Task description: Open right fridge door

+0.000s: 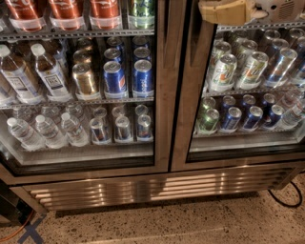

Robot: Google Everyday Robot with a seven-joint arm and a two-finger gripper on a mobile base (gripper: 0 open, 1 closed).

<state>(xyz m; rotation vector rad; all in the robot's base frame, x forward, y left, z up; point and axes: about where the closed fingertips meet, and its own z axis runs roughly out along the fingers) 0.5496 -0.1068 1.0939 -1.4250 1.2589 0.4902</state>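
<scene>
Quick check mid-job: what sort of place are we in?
Probably a break room or shop: stocked cans behind the glass right fridge door, water bottles, speckled floor. The gripper sits top right, before that door.
</scene>
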